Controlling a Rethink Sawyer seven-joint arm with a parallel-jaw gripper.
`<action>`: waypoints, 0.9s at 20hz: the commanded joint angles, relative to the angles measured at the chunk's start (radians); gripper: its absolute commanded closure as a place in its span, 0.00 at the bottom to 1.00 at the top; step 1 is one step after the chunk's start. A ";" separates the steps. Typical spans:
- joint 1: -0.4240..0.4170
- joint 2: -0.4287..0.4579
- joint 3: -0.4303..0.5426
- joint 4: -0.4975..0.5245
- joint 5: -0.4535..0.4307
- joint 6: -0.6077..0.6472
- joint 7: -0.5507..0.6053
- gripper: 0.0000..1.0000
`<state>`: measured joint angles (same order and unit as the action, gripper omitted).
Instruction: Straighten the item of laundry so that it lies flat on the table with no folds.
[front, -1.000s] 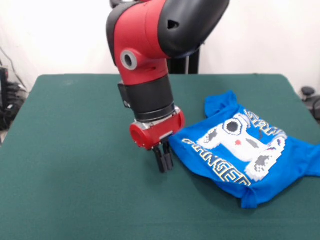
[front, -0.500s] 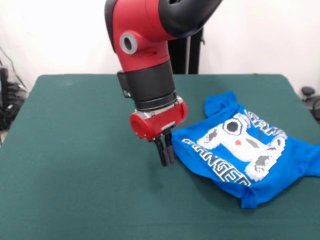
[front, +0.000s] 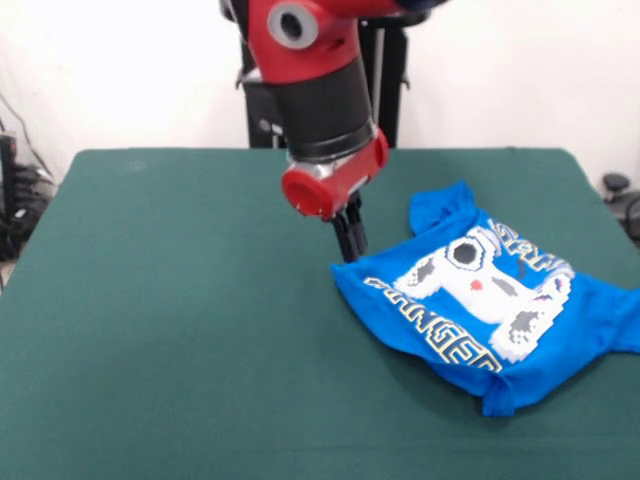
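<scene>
The blue T-shirt (front: 490, 305) lies on the dark green surface (front: 160, 330), toward four o'clock from the centre, its outermost part at three o'clock going past the picture's edge. It is not flat. The cloth is bunched and creased, with one pointed corner (front: 455, 195) sticking up toward twelve o'clock and a folded lobe (front: 500, 395) hanging toward six o'clock. The print faces up: a white pixel-art game controller (front: 490, 285) runs diagonally across the shirt, and yellow-outlined lettering (front: 435, 325) follows the edge on the eight o'clock side, partly broken by folds. More lettering (front: 530, 255) shows at about two o'clock of the controller, crumpled and only partly readable.

The red and black arm (front: 315, 90) comes down from the top of the picture, leaning toward the shirt. Its claw (front: 350, 238) points downward with the two dark fingers (front: 348, 232) pressed together, no gap showing between them, and nothing held in them. The tips appear at the shirt's ten o'clock corner (front: 345, 272) in this view; whether they actually touch the cloth cannot be told from it.

The rest of the green surface, from six round to twelve o'clock, carries nothing else.
</scene>
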<state>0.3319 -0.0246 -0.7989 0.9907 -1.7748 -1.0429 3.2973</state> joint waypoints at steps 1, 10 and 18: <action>-0.003 0.044 0.092 0.065 0.001 -0.034 0.095 1.00; -0.035 0.002 0.133 0.093 0.121 0.133 -0.084 1.00; -0.003 0.001 0.117 0.118 0.129 0.163 -0.041 1.00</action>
<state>0.3061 -0.0466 -0.8031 1.0121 -1.7153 -0.9646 3.2973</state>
